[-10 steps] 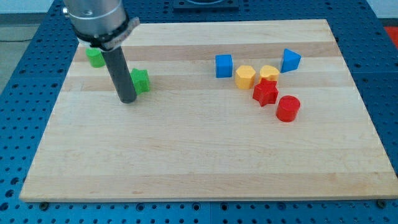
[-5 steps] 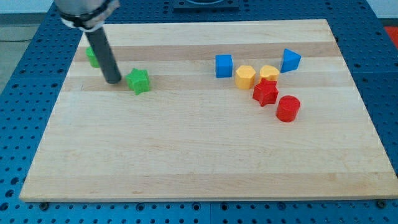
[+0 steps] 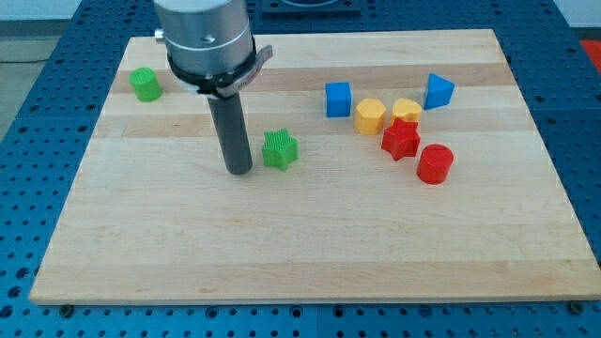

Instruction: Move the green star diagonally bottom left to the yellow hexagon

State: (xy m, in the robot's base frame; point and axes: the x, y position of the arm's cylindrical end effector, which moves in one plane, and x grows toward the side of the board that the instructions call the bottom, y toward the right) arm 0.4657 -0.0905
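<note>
The green star lies on the wooden board a little left of the middle. My tip stands just to the star's left and slightly below it, close to it; I cannot tell if they touch. Two yellow blocks lie at the right: a yellow hexagon-like block and a second yellow block beside it. The star is well to the left of both.
A blue cube sits left of the yellow blocks, a blue triangle to their right. A red star and a red cylinder lie below them. A green cylinder sits at the top left.
The green star has shifted right and a little down the board. My tip moved from the star's upper left to its left, further right and down.
</note>
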